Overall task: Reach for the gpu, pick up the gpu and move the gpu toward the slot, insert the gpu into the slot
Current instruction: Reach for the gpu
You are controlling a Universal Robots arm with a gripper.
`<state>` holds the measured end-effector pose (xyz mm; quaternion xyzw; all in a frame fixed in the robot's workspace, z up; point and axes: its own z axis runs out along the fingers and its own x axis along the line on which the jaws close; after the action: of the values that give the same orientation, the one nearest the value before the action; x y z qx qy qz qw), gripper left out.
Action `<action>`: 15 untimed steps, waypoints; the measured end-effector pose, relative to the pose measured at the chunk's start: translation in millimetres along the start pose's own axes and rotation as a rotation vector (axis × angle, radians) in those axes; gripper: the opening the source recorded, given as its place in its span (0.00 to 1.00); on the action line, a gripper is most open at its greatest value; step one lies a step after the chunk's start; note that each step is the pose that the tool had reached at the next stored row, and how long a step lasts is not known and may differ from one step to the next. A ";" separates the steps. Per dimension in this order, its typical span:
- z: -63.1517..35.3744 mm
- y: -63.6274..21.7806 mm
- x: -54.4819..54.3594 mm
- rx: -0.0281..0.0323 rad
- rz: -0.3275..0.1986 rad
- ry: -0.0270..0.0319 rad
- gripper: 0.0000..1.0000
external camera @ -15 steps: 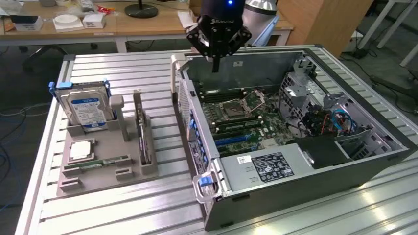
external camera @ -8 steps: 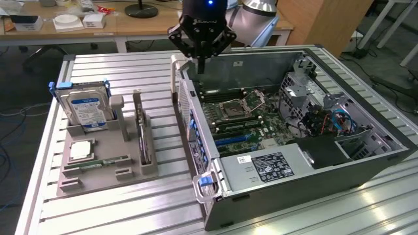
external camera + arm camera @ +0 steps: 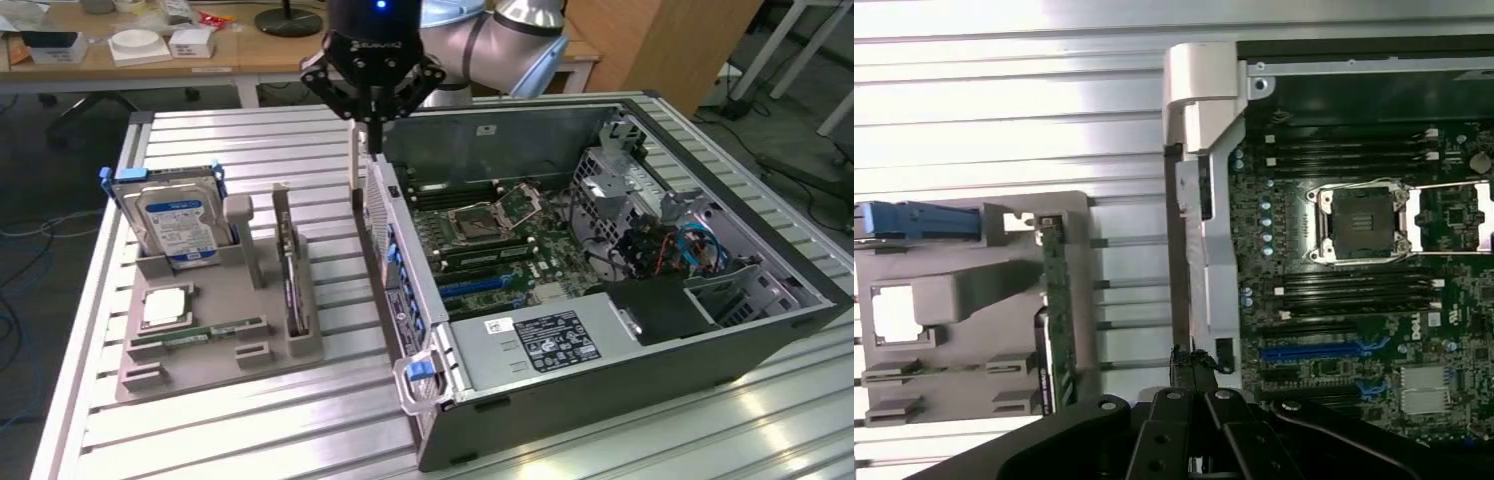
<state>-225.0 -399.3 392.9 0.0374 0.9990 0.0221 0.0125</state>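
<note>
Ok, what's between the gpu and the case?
The edge of the holder, then bare table slats; nothing else between the gpu and the case, in exterior and wrist views alike.

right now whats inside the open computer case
A green motherboard with a square CPU socket, and blue cables. The labelled power supply covers whatever lies under it.
</note>
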 end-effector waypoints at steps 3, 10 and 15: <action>-0.2 -1.1 13.9 0.0000 0.000 0.0000 0.10; -0.5 -3.5 45.5 -0.0001 0.000 0.0000 0.10; -0.5 -5.2 68.3 -0.0001 0.000 0.0000 0.10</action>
<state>-293.5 -399.4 391.5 0.0374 0.9990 0.0222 0.0125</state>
